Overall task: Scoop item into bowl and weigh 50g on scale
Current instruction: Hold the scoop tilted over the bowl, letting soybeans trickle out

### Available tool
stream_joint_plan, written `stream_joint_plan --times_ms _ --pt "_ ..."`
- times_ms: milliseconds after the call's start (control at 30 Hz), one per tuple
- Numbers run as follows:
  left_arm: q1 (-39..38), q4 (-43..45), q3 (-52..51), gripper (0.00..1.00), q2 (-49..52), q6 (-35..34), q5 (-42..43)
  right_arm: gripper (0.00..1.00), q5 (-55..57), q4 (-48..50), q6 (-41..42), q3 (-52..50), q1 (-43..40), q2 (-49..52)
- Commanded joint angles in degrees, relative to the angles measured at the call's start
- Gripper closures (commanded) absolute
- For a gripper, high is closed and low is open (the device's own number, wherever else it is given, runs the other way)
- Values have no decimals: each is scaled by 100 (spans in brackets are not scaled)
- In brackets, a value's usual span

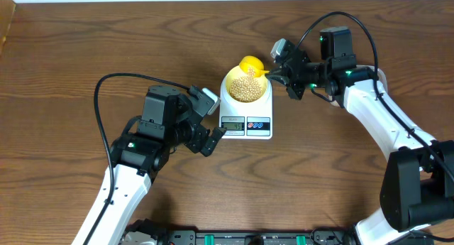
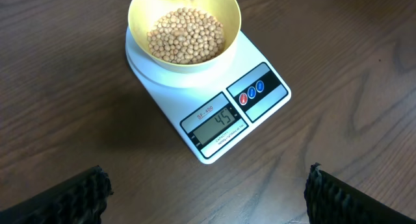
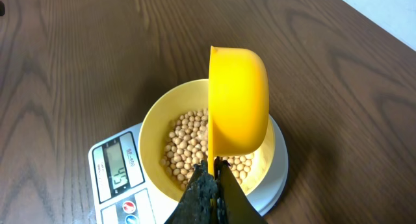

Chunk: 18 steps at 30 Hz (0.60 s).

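Tan beans (image 3: 188,143) under right gripper's (image 3: 216,176) scoop (image 3: 237,100)

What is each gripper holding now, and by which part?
The right gripper holds a yellow scoop by its handle, tipped on its side above the bowl of beans. The left gripper is open and holds nothing.

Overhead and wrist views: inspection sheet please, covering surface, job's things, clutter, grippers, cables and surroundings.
Surface: dark wood-grain table.
Job's things: white scale, display reading 45; yellow-green bowl standing on it, holding tan beans.
Clutter: nothing seen.
Grippers: right gripper shut on the handle of a yellow scoop, tipped on its side above the bowl; left gripper open, holding nothing, to the left of the scale.
Cables: left arm cable and right arm cable, both black loops off the table.
Surroundings: black rig at the near edge.
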Motion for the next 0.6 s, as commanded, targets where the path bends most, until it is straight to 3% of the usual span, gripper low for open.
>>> stream_joint_plan --times_ms 0,267,567 --pt "24 7 20 2 -35 13 28 99 -4 9 133 0 22 39" --pt "24 7 20 2 -35 13 26 99 -4 -11 866 0 22 39" --pt "24 9 20 2 -35 13 28 99 -2 -9 920 0 17 39"
